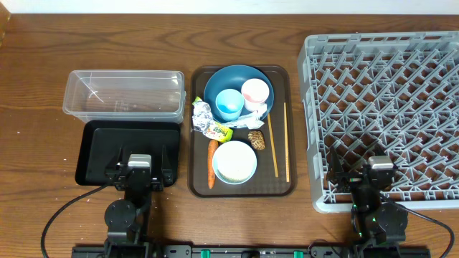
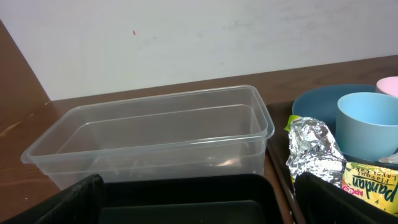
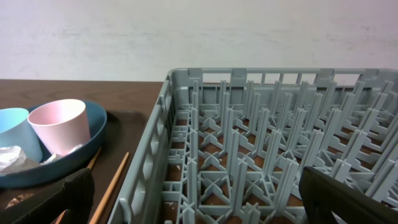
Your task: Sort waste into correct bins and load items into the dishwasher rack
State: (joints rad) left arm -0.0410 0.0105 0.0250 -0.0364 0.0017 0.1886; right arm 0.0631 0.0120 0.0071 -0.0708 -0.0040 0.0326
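Grey plastic lattice dishwasher rack (image 1: 380, 86) fills the right side, with the right gripper (image 1: 376, 162) over its near edge, jaws spread wide and holding nothing. A brown rectangular serving tray (image 1: 280, 80) sits in the middle. At left, the clear plastic tub (image 1: 123, 93) lies far and the shallow black tray (image 1: 129, 136) near, under the left gripper (image 1: 140, 155), likewise spread wide and empty. The serving tray carries a round dark blue plate (image 1: 219, 79) far, a white bowl (image 1: 234, 162) near, two thin wooden chopsticks (image 1: 273, 147) right, and a small orange carrot (image 1: 212, 163) and crumpled silver-yellow wrapper (image 1: 208, 122) left.

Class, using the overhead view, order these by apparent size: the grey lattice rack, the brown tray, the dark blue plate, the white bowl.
Largest first:
1. Grey plastic lattice rack
2. Brown rectangular serving tray
3. Round dark blue plate
4. Round white bowl
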